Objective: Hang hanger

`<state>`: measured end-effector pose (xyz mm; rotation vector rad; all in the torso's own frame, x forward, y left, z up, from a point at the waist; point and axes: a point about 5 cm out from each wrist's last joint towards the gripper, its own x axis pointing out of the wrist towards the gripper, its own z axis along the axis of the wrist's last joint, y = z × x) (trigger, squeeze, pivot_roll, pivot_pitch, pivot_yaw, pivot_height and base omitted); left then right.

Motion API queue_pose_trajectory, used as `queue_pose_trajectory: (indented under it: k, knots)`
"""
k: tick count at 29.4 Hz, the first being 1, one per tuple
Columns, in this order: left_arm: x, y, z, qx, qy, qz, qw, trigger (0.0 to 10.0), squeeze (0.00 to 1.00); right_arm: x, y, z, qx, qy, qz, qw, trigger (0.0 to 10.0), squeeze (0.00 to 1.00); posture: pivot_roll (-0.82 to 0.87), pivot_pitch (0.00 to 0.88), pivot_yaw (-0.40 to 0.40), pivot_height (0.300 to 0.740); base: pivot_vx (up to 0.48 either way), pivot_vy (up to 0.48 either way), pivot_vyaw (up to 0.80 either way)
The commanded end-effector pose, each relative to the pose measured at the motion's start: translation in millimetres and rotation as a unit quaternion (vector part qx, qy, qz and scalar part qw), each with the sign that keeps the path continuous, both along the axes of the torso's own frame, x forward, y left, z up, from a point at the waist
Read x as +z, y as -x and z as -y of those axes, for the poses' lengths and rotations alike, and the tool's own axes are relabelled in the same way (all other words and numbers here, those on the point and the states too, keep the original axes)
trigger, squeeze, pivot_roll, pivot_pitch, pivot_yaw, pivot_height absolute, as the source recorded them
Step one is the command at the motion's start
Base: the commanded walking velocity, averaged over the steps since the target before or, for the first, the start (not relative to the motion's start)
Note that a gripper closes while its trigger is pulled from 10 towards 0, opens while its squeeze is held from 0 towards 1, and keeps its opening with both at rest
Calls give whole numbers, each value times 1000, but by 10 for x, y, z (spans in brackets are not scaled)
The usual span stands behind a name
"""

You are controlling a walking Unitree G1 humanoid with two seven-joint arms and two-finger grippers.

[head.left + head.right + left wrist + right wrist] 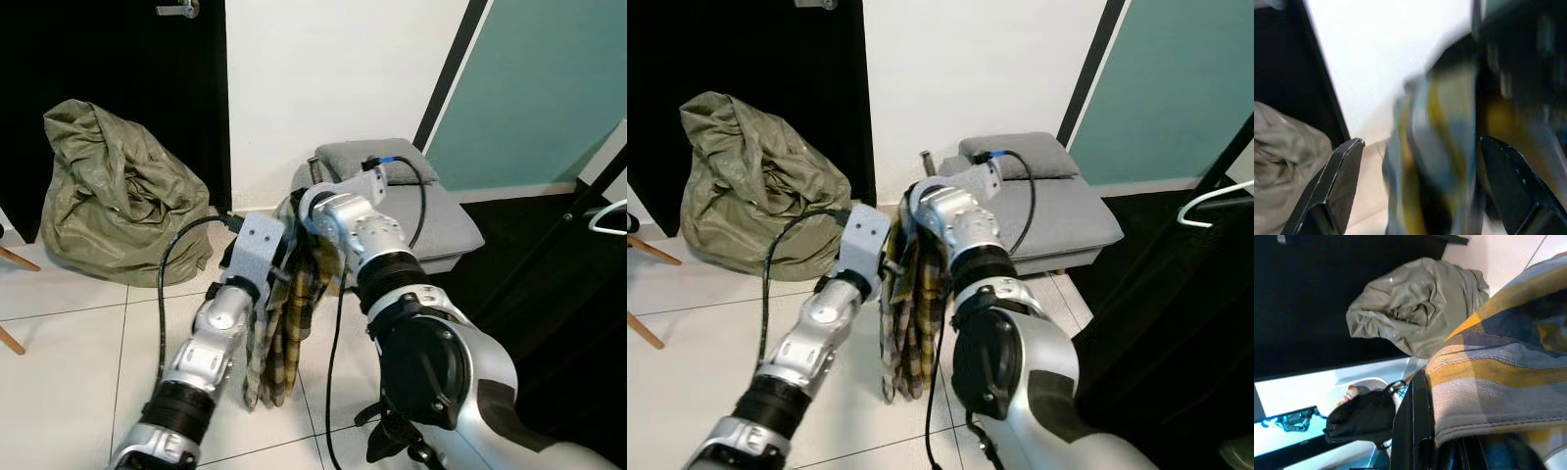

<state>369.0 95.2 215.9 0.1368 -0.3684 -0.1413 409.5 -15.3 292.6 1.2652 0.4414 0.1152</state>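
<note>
A plaid shirt (284, 328) in yellow, grey and blue hangs down between my two arms, above the tiled floor. My right gripper (306, 220) holds its top, and in the right wrist view the cloth lies bunched over one black finger (1411, 423). My left gripper (1420, 144) sits just to the left of the shirt, open, its two fingers wide apart with the blurred cloth between them. No hanger can be made out inside the shirt. A white hanger (1215, 201) hangs on the dark rack at the far right.
A crumpled olive bag (118, 191) lies on the floor against a black door at the left. A grey cushioned stool (441, 211) stands behind the arms by the white wall. A slanted black rack pole (563, 235) and dark clothes are at the right. Wooden chair legs (12, 259) show at the left edge.
</note>
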Motion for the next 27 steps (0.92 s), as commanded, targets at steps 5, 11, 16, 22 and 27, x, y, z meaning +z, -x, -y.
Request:
queue_pose_trajectory:
  k: [5, 11, 16, 22, 27]
  knots:
    - [-58, -18, 59, 15, 54, 10, 998, 10000, 0, 199, 73, -177, 18, -7, -7, 1000, 0, 0, -72, 204, -103, 740, 0, 0, 0]
    - [-105, 10, 207, 5, 47, 2, 999, 10000, 0, 241, 100, -233, 14, -5, -26, 1000, 0, 0, -81, 204, -94, 740, 0, 0, 0]
    - [-209, 27, 206, 20, 36, -5, 999, 10000, 0, 269, 120, -256, 16, -7, -36, 999, 0, 0, -81, 200, -97, 740, 0, 0, 0]
    - [-304, -35, -61, 103, -13, -2, 995, 10000, 0, 336, 162, -311, 32, -13, -35, 999, 0, 0, -85, 195, -95, 740, 0, 0, 0]
    - [-271, -58, -168, 122, -27, 8, 992, 10000, 0, 321, 157, -282, 30, -9, -38, 999, 0, 0, -83, 192, -89, 740, 0, 0, 0]
